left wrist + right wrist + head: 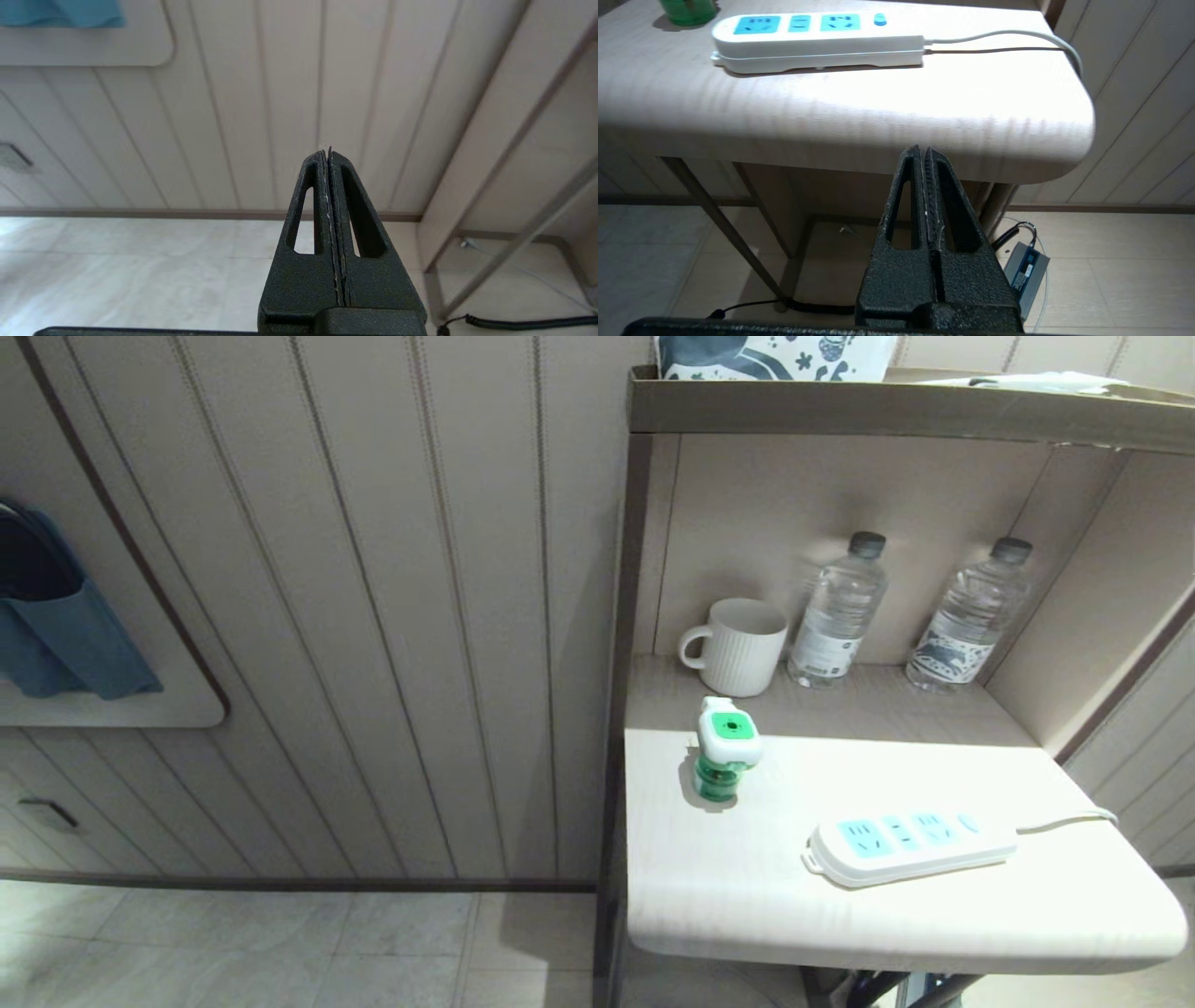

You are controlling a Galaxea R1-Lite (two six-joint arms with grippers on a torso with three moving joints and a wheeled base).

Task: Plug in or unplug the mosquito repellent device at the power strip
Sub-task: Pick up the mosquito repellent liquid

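The mosquito repellent device (727, 749) stands upright on the worktop (934, 915), unplugged, apart from the power strip (910, 845) and on its far left side, toward the wall panelling. Nearest of all, the right tool (923, 151) hangs below and in front of the worktop's front edge, on the near side of the power strip, its fingers clenched flat together with nothing between them and touching nothing. The left tool (327, 153) hangs low over the floor, well to the left of the power strip, likewise clenched tight and empty.

The power strip lies flat near the front of the worktop, all its light-blue sockets free, its cord (1069, 820) running off the right end. Beyond the power strip, at the back of the alcove, stand a white mug (738, 647) and two water bottles (837, 613).

The job looks unstarted, and the step in hand is plugging in. The next move likely calls for a tool to rise above the worktop, open, and take the device by its white head, then turn its pins down toward a free socket.
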